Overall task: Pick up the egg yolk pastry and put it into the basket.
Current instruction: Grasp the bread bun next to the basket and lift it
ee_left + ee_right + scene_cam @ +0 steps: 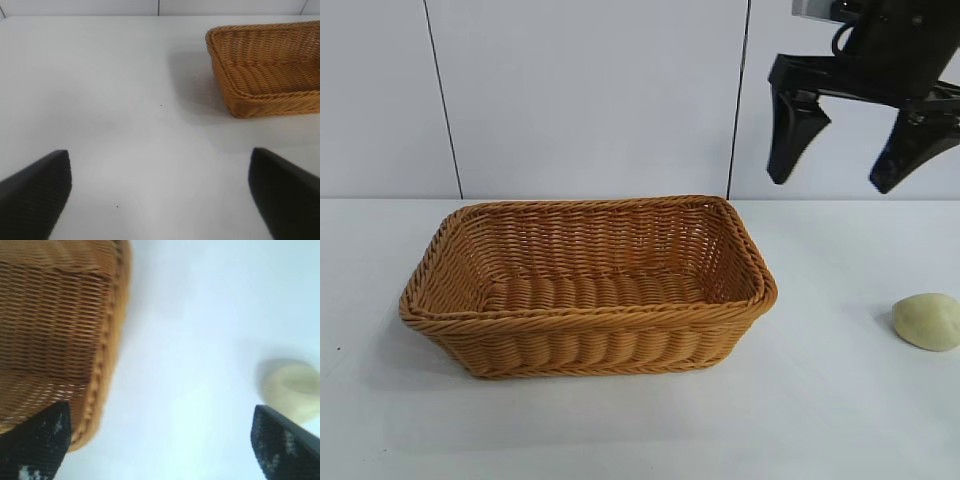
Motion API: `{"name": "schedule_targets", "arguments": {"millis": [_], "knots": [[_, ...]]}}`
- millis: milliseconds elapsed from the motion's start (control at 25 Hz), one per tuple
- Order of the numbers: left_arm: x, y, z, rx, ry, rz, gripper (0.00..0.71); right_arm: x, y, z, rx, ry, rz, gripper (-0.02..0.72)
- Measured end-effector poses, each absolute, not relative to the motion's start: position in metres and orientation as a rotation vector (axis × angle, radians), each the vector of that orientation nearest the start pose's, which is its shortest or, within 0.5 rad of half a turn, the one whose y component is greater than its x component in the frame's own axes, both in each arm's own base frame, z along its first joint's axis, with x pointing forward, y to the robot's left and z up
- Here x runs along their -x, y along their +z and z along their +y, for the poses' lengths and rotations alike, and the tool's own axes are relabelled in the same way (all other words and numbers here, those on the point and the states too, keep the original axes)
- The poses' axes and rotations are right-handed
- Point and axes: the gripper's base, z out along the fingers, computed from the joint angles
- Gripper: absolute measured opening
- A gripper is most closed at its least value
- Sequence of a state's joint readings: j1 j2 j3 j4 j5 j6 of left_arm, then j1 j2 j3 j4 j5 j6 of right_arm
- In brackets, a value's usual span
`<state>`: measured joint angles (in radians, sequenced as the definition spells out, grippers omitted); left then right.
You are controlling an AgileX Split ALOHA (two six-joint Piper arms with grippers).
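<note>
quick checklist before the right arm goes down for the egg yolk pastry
1. Right gripper open wide enough for the grab: ok, jaws spread wide and empty.
2. Egg yolk pastry free on the table, nothing touching it: ok.
3. Gripper lined up over the pastry: not ok, it hangs high between the basket and the pastry, which lies off toward one fingertip in the right wrist view.
4. Basket empty and ready to receive: ok.
5. Left gripper out of the way: ok, open over bare table beside the basket.
</note>
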<state>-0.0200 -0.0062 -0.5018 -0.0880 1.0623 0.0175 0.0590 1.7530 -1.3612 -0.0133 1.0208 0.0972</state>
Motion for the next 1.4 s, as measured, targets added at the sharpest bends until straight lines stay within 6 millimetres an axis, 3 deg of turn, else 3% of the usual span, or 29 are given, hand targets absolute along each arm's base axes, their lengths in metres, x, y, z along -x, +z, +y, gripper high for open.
{"name": "schedule_targets", "arguments": {"millis": [160,320,800,1200,1320,1400], "knots": [[0.006,0.278,-0.007,-0.043,-0.107,2.036,0.692,-0.355,0.250,-0.006,-0.150,0.033,2.913,0.696],[0.007,0.278,-0.007,-0.042,-0.107,2.035,0.692,-0.357,0.240,-0.019,-0.202,0.034,2.934,0.696],[0.007,0.278,-0.007,-0.042,-0.107,2.035,0.692,-0.363,0.135,-0.020,-0.258,0.044,3.063,0.696],[0.007,0.278,-0.007,-0.041,-0.108,2.035,0.692,-0.373,0.108,-0.021,-0.288,0.042,3.028,0.692],[0.007,0.278,-0.007,-0.041,-0.108,2.035,0.692,-0.373,0.108,-0.021,-0.288,0.042,3.029,0.598],[0.007,0.278,-0.007,-0.041,-0.108,2.035,0.692,-0.373,0.108,-0.021,-0.288,0.042,3.029,0.495]]}}
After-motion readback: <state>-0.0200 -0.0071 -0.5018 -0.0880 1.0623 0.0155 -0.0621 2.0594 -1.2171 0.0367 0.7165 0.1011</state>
